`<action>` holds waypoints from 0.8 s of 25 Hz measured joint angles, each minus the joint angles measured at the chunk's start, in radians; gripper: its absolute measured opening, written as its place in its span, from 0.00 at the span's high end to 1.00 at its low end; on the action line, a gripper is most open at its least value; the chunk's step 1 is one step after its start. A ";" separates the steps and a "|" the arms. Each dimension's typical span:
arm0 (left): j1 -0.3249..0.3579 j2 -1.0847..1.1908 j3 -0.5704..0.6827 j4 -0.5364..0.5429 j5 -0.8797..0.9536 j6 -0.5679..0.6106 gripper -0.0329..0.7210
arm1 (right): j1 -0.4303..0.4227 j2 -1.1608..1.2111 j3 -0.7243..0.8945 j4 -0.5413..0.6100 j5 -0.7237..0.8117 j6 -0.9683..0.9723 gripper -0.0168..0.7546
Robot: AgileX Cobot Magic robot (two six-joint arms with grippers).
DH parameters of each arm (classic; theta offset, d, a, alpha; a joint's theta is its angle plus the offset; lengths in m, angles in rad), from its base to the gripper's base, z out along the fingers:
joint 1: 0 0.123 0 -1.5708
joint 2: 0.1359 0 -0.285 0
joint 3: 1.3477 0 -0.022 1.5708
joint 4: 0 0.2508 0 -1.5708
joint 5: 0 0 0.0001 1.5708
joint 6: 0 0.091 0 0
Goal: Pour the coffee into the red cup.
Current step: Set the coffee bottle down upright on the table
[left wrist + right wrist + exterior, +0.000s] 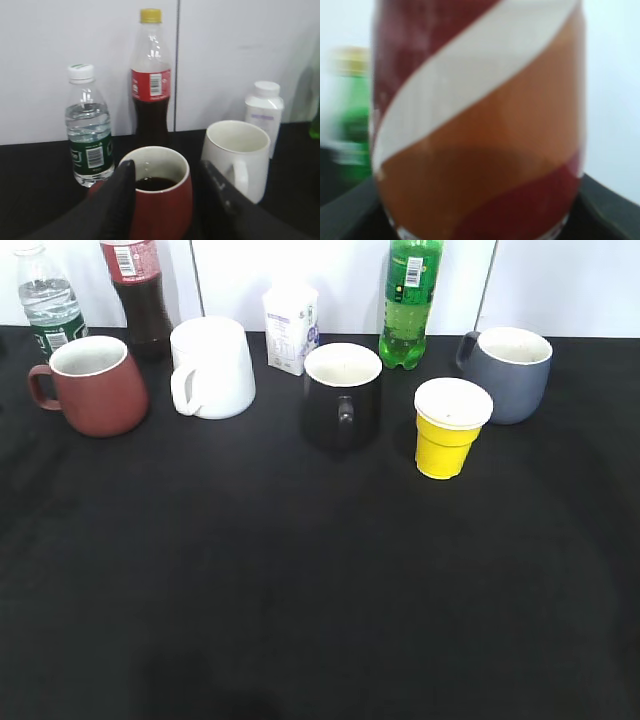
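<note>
Up close, a blurred coffee bottle (477,120) hides the right hand's state, while the left hand (167,200) stands apart short of the red cup (162,200).

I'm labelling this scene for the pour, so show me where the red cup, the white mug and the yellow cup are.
red cup (100,395): exterior view, on its outer front wall.
white mug (218,370): exterior view, on its side wall right of the handle.
yellow cup (445,445): exterior view, on its yellow body below the white rim.
</note>
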 joint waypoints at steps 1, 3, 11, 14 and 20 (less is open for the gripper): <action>0.000 0.000 0.000 0.009 0.001 0.000 0.54 | -0.038 0.000 0.000 0.000 -0.003 0.004 0.29; 0.000 -0.002 0.000 0.010 0.001 0.000 0.54 | -0.113 0.030 0.000 0.000 -0.059 0.039 0.29; 0.000 -0.004 0.000 0.013 0.001 0.000 0.54 | -0.219 0.321 -0.017 -0.072 -0.352 0.080 0.29; 0.000 -0.004 0.000 0.014 0.001 0.000 0.54 | -0.219 0.445 -0.088 -0.121 -0.410 0.080 0.29; 0.000 -0.004 0.000 0.017 0.001 0.000 0.54 | -0.219 0.616 -0.239 -0.140 -0.425 0.079 0.29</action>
